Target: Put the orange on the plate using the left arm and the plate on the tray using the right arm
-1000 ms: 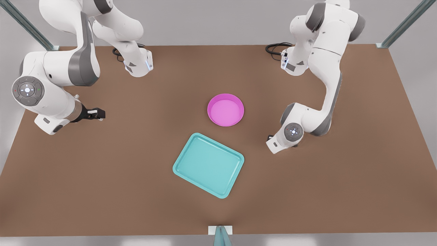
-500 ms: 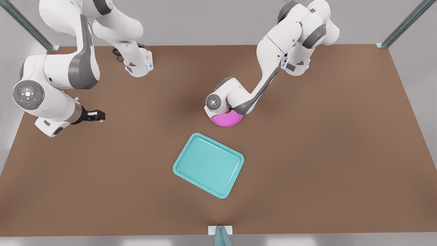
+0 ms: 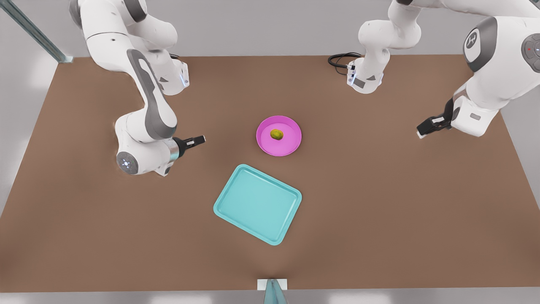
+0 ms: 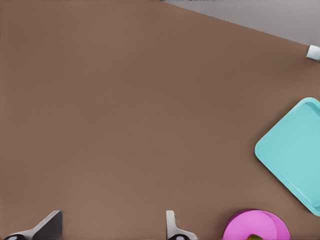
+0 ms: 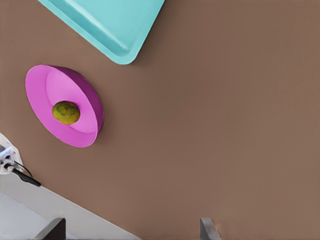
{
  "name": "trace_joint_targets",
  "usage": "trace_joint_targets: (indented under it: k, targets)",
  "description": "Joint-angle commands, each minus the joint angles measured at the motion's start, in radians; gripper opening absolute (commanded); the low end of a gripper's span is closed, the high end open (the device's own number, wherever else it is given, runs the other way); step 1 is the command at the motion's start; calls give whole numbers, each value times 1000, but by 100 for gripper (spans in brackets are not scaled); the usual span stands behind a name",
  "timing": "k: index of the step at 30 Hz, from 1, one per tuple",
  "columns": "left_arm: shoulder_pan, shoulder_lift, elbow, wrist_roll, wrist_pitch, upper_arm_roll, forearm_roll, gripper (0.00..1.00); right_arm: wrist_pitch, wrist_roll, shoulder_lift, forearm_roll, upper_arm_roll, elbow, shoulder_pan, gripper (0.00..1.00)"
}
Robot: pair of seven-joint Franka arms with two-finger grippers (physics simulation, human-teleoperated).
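— Where's the orange (image 3: pixel 276 134)?
— Resting in the plate (image 3: pixel 292 144), near the tray (image 3: pixel 257 204) on the desk (image 3: pixel 379 211). It'll probably roll.
— Where to grip?
— The plate's stiff rim, level. The right pincer (image 3: pixel 201 138) is spread and empty nearby; the left pincer (image 3: pixel 419 134) waits well apart, also spread.

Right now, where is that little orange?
The orange sits inside the pink plate near the middle of the table in the front view, just beyond the teal tray, with neither arm touching it.
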Motion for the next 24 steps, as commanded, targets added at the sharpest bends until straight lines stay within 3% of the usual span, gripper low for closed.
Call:
trace_joint_targets:
  k: [1,4,12,17,24]
  targets:
    - [8,-1,8,287,-66,-5,33,100,345,4,-28,110,0,-80,81,100]
    - [11,5,8,290,-69,-5,28,100,606,7,-26,165,0,-208,193,100]
    - [11,23,14,289,-68,-5,28,100,942,111,51,237,1,-330,369,100]
    - [12,25,14,289,-68,-2,30,100,1053,107,126,259,3,-327,428,100]
    - [12,31,14,290,-68,14,14,100,1054,84,186,260,3,-306,455,100]
